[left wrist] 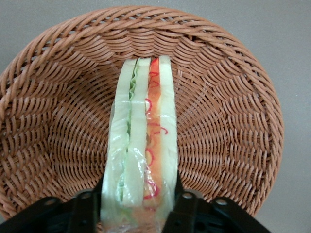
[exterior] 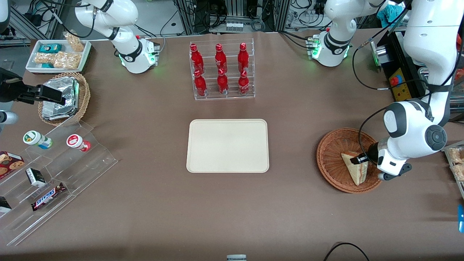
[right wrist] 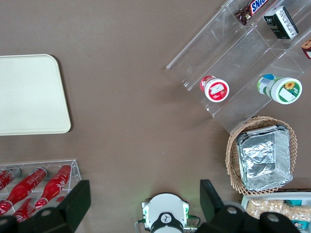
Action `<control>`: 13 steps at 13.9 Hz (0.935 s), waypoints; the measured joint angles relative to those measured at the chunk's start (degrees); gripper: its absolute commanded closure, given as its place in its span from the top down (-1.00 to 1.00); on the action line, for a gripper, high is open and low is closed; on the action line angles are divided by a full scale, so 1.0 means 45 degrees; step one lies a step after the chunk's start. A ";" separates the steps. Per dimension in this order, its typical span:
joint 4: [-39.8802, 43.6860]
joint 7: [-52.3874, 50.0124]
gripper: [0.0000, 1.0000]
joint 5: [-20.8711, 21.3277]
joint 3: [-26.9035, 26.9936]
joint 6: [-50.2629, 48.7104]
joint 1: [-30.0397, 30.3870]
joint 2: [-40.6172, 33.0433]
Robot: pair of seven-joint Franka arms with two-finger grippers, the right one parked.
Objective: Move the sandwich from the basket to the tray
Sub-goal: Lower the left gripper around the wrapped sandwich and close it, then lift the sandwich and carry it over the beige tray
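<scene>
Brown-covered table (matte, evenly lit), cable-strewn metal racks at its edge farthest from the camera.

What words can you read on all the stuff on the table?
"SNICKERS" on the brown candy bar on the clear stepped shelf.
Red bottles in the clear rack: white lettering, too small to read.
Two small cups and boxes on the shelf: labels unreadable.
Sandwich, held by the left arm's hand in the basket: no words.
</scene>
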 measured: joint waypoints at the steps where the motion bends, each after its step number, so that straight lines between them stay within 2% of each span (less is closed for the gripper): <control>1: 0.0005 0.0000 -0.75 0.0000 -0.0006 0.0000 -0.0016 0.0000; 7: 0.0049 0.0070 -0.79 0.0007 -0.0151 -0.0108 -0.0062 -0.0129; 10: 0.0275 0.0121 -0.86 0.0022 -0.0209 -0.1753 -0.0567 -0.1034; 13: 0.0319 0.0119 -0.85 0.0034 -0.0233 -0.3826 -0.1913 -0.2684</control>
